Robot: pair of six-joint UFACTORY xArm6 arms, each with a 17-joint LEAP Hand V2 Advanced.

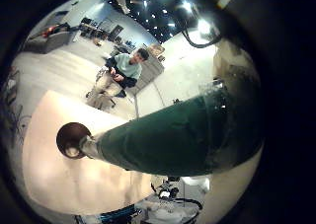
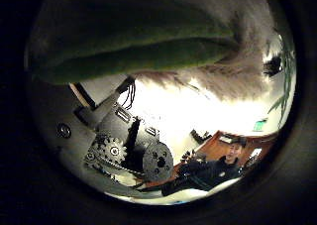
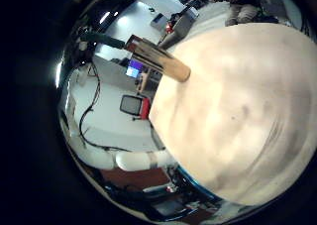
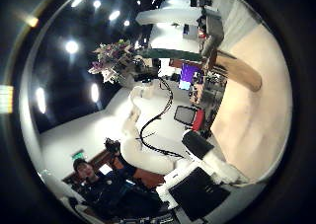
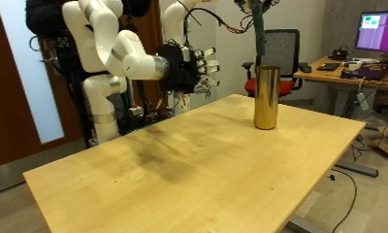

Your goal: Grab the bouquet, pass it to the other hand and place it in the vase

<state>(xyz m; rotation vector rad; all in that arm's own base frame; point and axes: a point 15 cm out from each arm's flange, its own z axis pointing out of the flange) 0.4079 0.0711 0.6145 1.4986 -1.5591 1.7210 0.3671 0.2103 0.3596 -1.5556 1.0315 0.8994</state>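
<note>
In the outside view a tall golden vase stands upright on the wooden table, near its far edge. The bouquet's dark green wrapped stem hangs straight down over it, its lower end at the vase's mouth. My left hand grips the bouquet at the view's top edge and is mostly cut off. The left little finger side palm view shows the wrap close by, pointing at the vase's mouth. My right hand hangs open and empty, away from the vase.
An office chair stands behind the vase. A desk with a monitor is beyond the table's far corner. The right arm stands off the table's back edge.
</note>
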